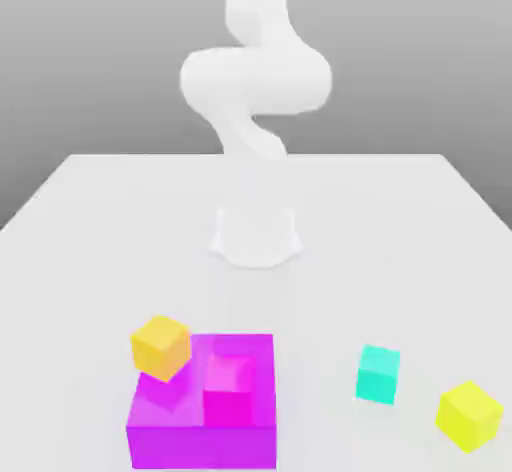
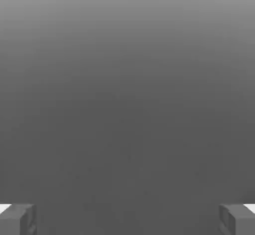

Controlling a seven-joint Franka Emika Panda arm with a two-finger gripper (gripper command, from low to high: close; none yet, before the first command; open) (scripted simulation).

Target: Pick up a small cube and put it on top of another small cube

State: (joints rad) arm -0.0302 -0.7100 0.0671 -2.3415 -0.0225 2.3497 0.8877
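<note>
In the hand view the tool (image 2: 127,219) stands wide open, its two grey fingertips (image 2: 17,219) far apart with nothing between them. The exterior view shows the white arm (image 1: 255,80) rising over the pale desk (image 1: 90,240). There the small turquoise cube (image 1: 378,373) sits alone on the desk, plain and sharp-edged. The orange cube (image 1: 160,346) rests tilted on a corner of the big magenta block (image 1: 200,415), beside a small magenta cube (image 1: 229,388). A yellow cube (image 1: 469,415) lies toward the exterior view's right

Soft, even light washes the white surface (image 1: 100,220) nearly shadowless; the pale arm (image 1: 255,80) looks blurred against a grey backdrop that lightens upward.
</note>
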